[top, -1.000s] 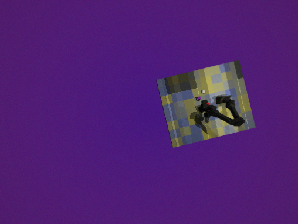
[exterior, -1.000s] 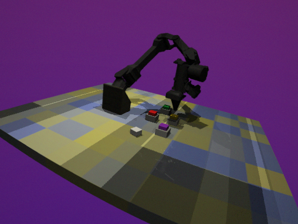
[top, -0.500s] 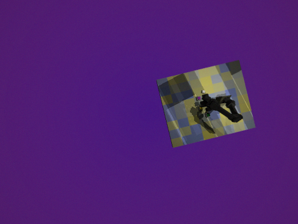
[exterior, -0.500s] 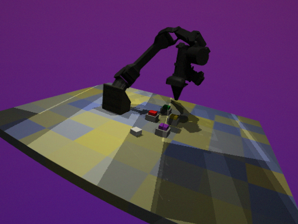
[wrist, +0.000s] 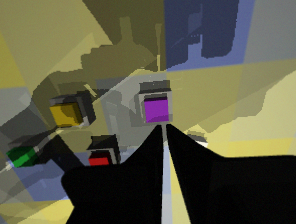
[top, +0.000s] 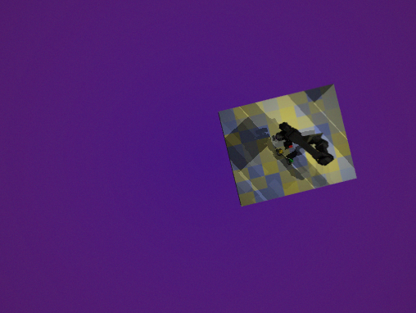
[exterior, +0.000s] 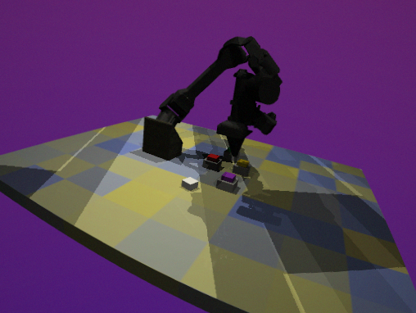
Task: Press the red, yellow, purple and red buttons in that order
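Observation:
My gripper [exterior: 235,159] [wrist: 163,128] is shut and empty. It points down, and its tips appear above the table close to the purple button [exterior: 228,177] [wrist: 156,110], which shows just ahead of them in the wrist view; its cap stands up from its grey housing. The red button [top: 291,146] [exterior: 213,157] [wrist: 98,161] is raised and lies left of the fingers in the wrist view, partly covered by the gripper. The yellow button [top: 280,151] [exterior: 243,162] [wrist: 66,115] is raised, farther left in the wrist view. The exact tip height is hard to tell.
The green button [top: 290,161] [wrist: 22,156] is at the far left of the wrist view and mostly hidden in the exterior view. A white block [exterior: 190,183] [wrist: 201,143] stands near the purple button, partly behind the right finger in the wrist view. Shadows cross the checkered table [exterior: 156,238].

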You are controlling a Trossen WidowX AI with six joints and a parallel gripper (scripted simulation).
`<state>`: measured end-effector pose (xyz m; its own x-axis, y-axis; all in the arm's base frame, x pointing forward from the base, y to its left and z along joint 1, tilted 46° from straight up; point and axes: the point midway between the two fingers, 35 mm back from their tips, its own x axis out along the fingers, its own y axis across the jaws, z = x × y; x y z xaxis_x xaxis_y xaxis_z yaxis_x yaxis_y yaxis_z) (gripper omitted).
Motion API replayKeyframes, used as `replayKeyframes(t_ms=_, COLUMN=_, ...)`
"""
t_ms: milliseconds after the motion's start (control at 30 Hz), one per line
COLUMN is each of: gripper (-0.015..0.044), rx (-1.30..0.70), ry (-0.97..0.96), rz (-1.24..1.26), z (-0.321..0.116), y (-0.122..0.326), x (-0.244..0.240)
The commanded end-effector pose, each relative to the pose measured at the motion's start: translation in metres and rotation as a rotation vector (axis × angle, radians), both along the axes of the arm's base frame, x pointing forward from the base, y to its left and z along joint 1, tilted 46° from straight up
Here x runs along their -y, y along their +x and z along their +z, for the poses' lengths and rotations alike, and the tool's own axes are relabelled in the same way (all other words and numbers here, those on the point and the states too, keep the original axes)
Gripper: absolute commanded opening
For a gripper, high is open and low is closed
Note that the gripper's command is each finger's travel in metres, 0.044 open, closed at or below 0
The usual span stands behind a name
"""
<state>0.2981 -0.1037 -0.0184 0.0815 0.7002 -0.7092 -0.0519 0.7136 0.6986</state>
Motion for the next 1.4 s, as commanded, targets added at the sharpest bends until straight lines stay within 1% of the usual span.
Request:
replayKeyframes(t_ms=0, gripper=0.002, rx=-0.02, ry=0.02, rz=0.008, z=-0.021, y=-0.003, x=-0.027)
replayKeyframes(t_ms=833, gripper=0.002, rx=-0.02, ry=0.021, rz=0.008, z=-0.045, y=-0.001, x=-0.051)
replayKeyframes(t_ms=1367, gripper=0.002, rx=-0.02, ry=0.021, rz=0.008, z=-0.045, y=-0.001, x=-0.052)
